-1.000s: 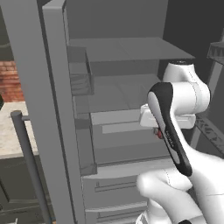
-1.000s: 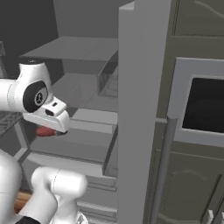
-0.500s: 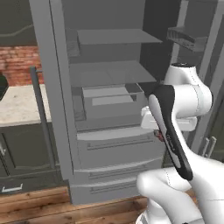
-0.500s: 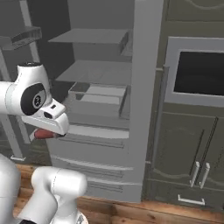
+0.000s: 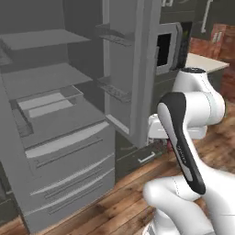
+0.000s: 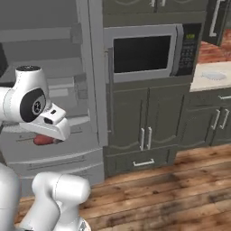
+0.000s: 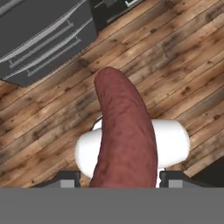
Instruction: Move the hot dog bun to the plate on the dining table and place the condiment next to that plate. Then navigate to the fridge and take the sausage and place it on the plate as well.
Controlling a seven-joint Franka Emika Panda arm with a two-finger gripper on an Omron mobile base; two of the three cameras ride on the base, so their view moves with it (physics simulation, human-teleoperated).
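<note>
A built-in microwave (image 6: 149,52) sits at twelve o'clock above dark cabinet doors (image 6: 146,124), wooden floor (image 6: 171,189) at five — a pale countertop (image 6: 212,76) at two.

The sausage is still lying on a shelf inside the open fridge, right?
No. The sausage isn't on a shelf: the hand view shows it clamped between the fingers, hanging over the wooden floor. The fridge is open, as you said.

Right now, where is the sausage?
The sausage is held between the gripper's fingers in the hand view, above the wood floor. In the right base view it shows under the hand, in front of the open fridge.
</note>
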